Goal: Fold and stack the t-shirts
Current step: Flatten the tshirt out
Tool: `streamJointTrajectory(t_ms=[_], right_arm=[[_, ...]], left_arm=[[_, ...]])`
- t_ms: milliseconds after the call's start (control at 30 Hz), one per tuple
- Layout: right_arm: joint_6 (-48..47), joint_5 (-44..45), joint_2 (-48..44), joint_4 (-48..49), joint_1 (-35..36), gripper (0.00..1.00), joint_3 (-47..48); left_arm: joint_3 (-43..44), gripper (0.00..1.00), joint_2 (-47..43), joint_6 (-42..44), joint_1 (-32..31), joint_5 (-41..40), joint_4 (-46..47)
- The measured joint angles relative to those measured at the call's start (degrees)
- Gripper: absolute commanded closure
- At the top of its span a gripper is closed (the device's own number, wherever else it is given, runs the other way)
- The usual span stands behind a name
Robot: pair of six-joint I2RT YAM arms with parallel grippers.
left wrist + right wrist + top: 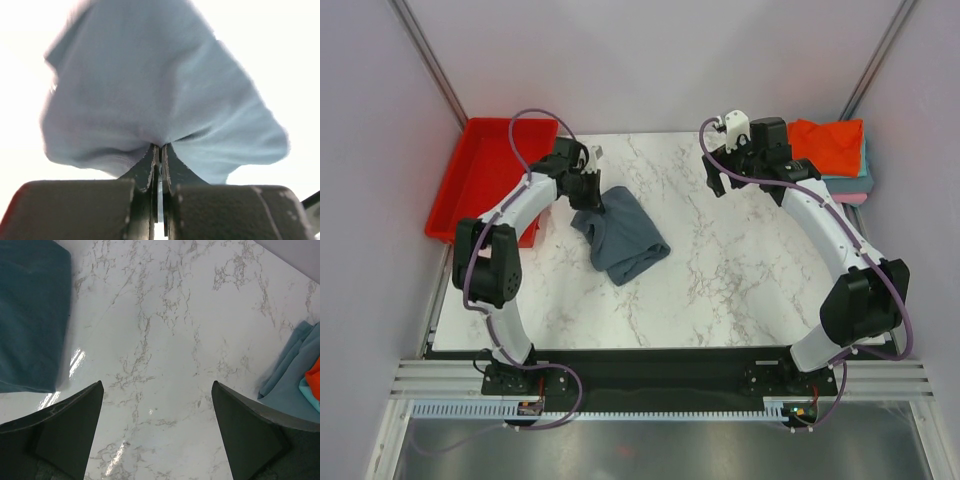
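A slate blue-grey t-shirt (620, 235) lies crumpled on the marble table, left of centre. My left gripper (588, 190) is shut on its upper edge; in the left wrist view the cloth (160, 90) hangs bunched from my closed fingertips (151, 160). My right gripper (720, 172) is open and empty above the table's far right part; its fingers (70, 425) frame bare marble. A stack of folded shirts sits at the far right corner, orange-red (828, 143) on top, teal (860, 178) and pink (850, 198) edges below. The right wrist view shows the blue-grey shirt (30, 315) and the stack's edge (295, 380).
A red plastic tray (480, 165) stands on the table's far left corner, beside my left arm. Grey walls close in the left, back and right sides. The table's near edge meets the arm bases.
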Motion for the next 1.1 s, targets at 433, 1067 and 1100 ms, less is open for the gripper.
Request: streamJointTrajectory(t_ms=[433, 1067, 1100], right_arm=[[-0.68, 1.33, 0.92, 0.07, 0.00, 0.02, 0.00], [-3.87, 1.60, 1.84, -2.19, 0.20, 0.03, 3.96], [-5.35, 1.29, 2.67, -2.64, 1.99, 0.03, 5.66]], left_arm=[[30.18, 0.98, -9.46, 1.38, -8.48, 7.63, 2.16], [18.05, 0.02, -13.51, 4.44, -10.64, 5.95, 1.60], [16.65, 0.02, -14.67, 4.96, -10.56, 3.56, 1.60]])
